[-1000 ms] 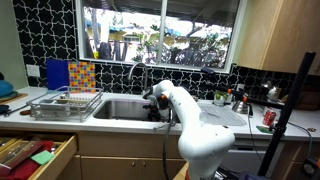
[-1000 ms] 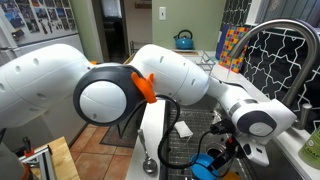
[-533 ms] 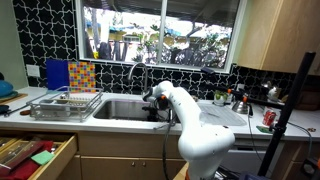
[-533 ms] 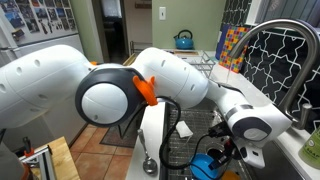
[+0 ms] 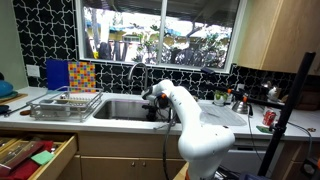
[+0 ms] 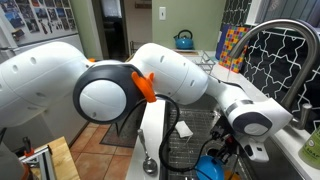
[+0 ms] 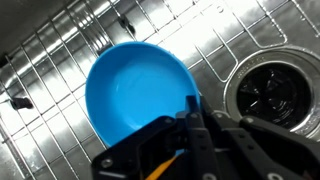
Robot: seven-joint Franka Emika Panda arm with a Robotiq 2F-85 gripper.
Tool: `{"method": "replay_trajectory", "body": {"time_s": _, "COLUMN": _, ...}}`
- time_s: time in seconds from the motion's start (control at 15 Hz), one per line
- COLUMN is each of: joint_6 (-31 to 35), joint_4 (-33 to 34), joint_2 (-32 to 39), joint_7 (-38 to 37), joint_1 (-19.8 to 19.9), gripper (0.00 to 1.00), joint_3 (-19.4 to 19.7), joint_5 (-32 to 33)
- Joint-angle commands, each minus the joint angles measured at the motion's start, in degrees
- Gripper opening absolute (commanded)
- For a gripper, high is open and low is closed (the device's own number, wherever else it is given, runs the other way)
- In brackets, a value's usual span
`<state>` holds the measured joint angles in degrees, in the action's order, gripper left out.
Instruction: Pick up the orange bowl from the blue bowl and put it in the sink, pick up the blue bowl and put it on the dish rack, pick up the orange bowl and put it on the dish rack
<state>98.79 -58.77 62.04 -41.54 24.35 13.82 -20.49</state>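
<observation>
The blue bowl (image 7: 135, 90) lies in the sink on the wire grid (image 7: 60, 50), beside the drain (image 7: 268, 86). My gripper (image 7: 192, 108) is shut on the bowl's near rim, with its black fingers pressed together over the edge. In an exterior view the gripper (image 6: 224, 156) reaches down into the sink onto the blue bowl (image 6: 210, 169). A thin orange strip (image 7: 165, 166) shows below the fingers; I cannot tell whether it is the orange bowl. The wire dish rack (image 5: 65, 103) stands on the counter beside the sink (image 5: 125, 108).
The faucet (image 5: 137, 72) curves over the sink's back edge, and shows large in an exterior view as the faucet (image 6: 272, 38). Bottles and a red can (image 5: 267, 118) crowd the counter past the arm. An open drawer (image 5: 35, 155) juts out below the rack.
The jaws have closed from wide open onto the blue bowl's rim. The arm has barely moved.
</observation>
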Motion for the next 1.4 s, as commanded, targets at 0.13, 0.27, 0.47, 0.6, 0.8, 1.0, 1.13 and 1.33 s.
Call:
{"method": "replay_trajectory", "body": {"time_s": 0.13, "joint_6": -4.73, "joint_4": -4.27, "joint_2": -5.59, "joint_7": 12.82, "joint_1": -1.38, "gripper": 0.01, "joint_3": -0.33, "joint_5": 3.21}}
{"method": "replay_trajectory", "body": {"time_s": 0.27, "joint_6": -7.36, "joint_4": -5.67, "joint_2": -7.82, "joint_7": 16.97, "joint_1": -2.49, "gripper": 0.01, "joint_3": -0.23, "joint_5": 5.09}}
{"method": "replay_trajectory", "body": {"time_s": 0.47, "joint_6": -5.09, "joint_4": -8.77, "joint_2": -10.59, "joint_7": 21.97, "joint_1": -4.47, "gripper": 0.01, "joint_3": 0.21, "joint_5": 7.72}}
{"method": "replay_trajectory", "body": {"time_s": 0.6, "joint_6": -6.88, "joint_4": -4.52, "joint_2": -8.20, "joint_7": 19.68, "joint_1": -3.81, "gripper": 0.04, "joint_3": -0.05, "joint_5": 6.54}}
{"method": "replay_trajectory", "body": {"time_s": 0.8, "joint_6": -6.65, "joint_4": -5.88, "joint_2": -9.18, "joint_7": 20.63, "joint_1": -4.33, "gripper": 0.04, "joint_3": 0.00, "joint_5": 6.87}}
{"method": "replay_trajectory", "body": {"time_s": 1.0, "joint_6": -6.60, "joint_4": -8.77, "joint_2": -12.24, "joint_7": 21.40, "joint_1": -4.48, "gripper": 0.01, "joint_3": -0.49, "joint_5": 5.96}}
{"method": "replay_trajectory", "body": {"time_s": 1.13, "joint_6": -6.85, "joint_4": -10.80, "joint_2": -14.98, "joint_7": 21.82, "joint_1": -4.69, "gripper": 0.01, "joint_3": -0.65, "joint_5": 5.49}}
{"method": "replay_trajectory", "body": {"time_s": 1.33, "joint_6": -6.93, "joint_4": -13.63, "joint_2": -19.00, "joint_7": 21.69, "joint_1": -5.89, "gripper": 0.01, "joint_3": 0.16, "joint_5": 7.37}}
